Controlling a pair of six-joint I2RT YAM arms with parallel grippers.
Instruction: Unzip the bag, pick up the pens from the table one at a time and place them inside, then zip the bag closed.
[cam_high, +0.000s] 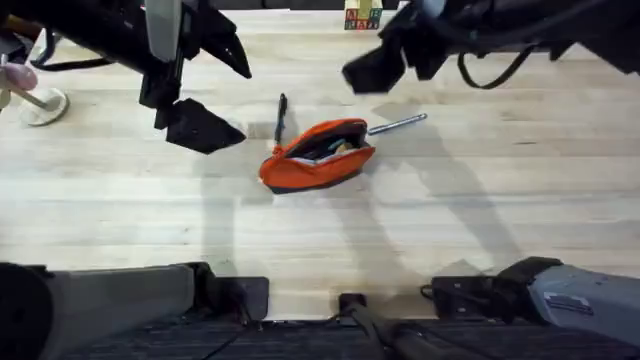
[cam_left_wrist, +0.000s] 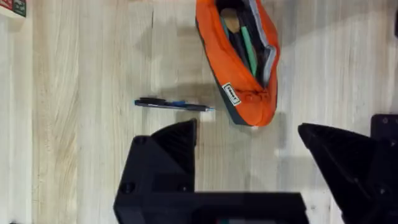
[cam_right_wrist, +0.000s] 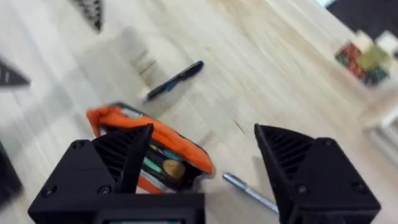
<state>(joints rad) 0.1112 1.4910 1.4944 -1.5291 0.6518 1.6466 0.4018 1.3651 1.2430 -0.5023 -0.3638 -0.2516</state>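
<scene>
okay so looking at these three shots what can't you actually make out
- Bag contents: overhead, the opening is dark and too small to identify them.
- Silver pen: right wrist view, one end cut off behind the right claw finger.
- Zipper pull: not discernible in any view.
- Coloured blocks: right wrist view, blurred.

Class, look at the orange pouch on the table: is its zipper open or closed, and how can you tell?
Open. The orange pouch gapes along its top, and items inside show through the mouth in both wrist views. Both pens, black and silver, lie outside it.
</scene>
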